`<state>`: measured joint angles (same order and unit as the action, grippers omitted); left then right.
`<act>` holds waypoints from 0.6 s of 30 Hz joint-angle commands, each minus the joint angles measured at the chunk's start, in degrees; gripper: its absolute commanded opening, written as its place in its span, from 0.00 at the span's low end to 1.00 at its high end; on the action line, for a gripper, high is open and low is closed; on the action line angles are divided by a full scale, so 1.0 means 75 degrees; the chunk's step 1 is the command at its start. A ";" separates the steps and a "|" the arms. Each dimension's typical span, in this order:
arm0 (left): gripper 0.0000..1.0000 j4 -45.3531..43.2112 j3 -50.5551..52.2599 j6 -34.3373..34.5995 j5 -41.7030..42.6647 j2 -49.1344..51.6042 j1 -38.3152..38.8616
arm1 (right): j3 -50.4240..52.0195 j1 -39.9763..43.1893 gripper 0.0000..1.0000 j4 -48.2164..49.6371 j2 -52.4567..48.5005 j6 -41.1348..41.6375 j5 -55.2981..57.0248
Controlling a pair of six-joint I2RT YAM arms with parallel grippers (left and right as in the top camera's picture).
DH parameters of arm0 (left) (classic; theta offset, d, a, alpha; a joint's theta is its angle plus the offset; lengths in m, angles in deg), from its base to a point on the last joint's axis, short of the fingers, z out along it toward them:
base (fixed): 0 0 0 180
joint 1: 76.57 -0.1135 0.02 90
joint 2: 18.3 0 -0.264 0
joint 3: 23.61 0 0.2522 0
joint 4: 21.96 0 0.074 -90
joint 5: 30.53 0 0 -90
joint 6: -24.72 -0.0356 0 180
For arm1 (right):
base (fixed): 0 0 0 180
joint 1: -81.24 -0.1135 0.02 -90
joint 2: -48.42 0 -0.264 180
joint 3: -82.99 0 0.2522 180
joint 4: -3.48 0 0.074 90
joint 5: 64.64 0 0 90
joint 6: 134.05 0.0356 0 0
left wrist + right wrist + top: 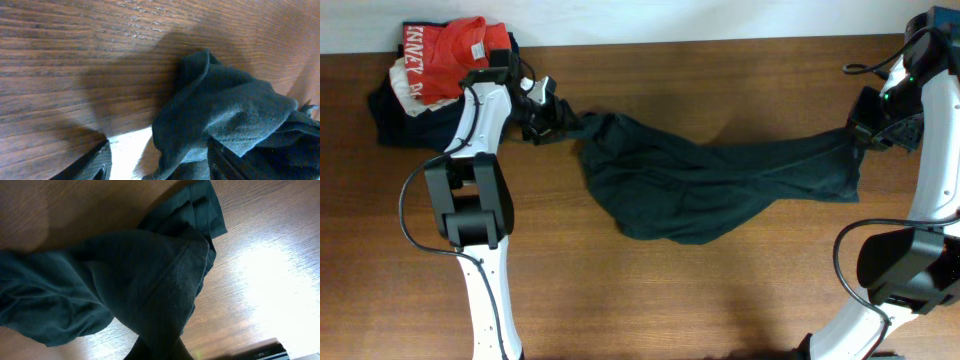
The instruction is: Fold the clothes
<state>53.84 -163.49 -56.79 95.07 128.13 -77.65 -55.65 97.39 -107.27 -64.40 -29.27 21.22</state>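
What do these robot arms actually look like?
Both arms are slim white links joined by chunky black joints: left arm, right arm. Thin black cables loop beside them. Each ends in a black claw: left claw, right claw. A small green light glows on the right arm.

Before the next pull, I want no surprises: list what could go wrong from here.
The left gripper has its jaws apart around a bunched corner of the T-shirt; it may slip out.
The red shirt lies right beside that arm and could get dragged.
The right gripper clamps a gathered edge, so the T-shirt may come out twisted.
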 commanded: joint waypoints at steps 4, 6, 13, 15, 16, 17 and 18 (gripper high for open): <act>0.38 -0.0041 -0.0201 -0.0052 0.0117 0.0219 -0.0015 | -0.0087 -0.0012 0.04 -0.0020 0.0122 0.0000 -0.0017; 0.31 -0.0035 -0.0303 -0.0052 0.0117 0.0219 -0.0023 | -0.0087 -0.0012 0.04 -0.0020 0.0122 0.0000 -0.0017; 0.01 0.0224 -0.1180 -0.0050 0.0117 0.0219 -0.0029 | -0.0087 -0.0012 0.04 -0.0044 0.0122 0.0000 -0.0017; 0.01 0.0405 -0.1431 -0.0052 0.0117 0.0219 -0.0026 | -0.0087 -0.0012 0.04 -0.0044 0.0122 0.0000 -0.0017; 0.01 0.0571 -0.1676 -0.0052 0.0117 0.0219 -0.0029 | -0.0087 -0.0012 0.04 -0.0044 0.0122 0.0000 -0.0017; 0.01 0.0697 -0.1944 -0.0052 0.0117 0.0216 -0.0029 | -0.0087 -0.0012 0.04 -0.0041 0.0122 0.0000 -0.0020; 0.01 0.0793 -0.2215 -0.0052 0.0117 0.0216 -0.0032 | -0.0087 -0.0012 0.04 -0.0023 0.0122 0.0000 -0.0023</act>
<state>58.10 -174.20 -56.66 95.48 128.96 -77.65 -55.65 97.39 -107.27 -64.40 -29.29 21.22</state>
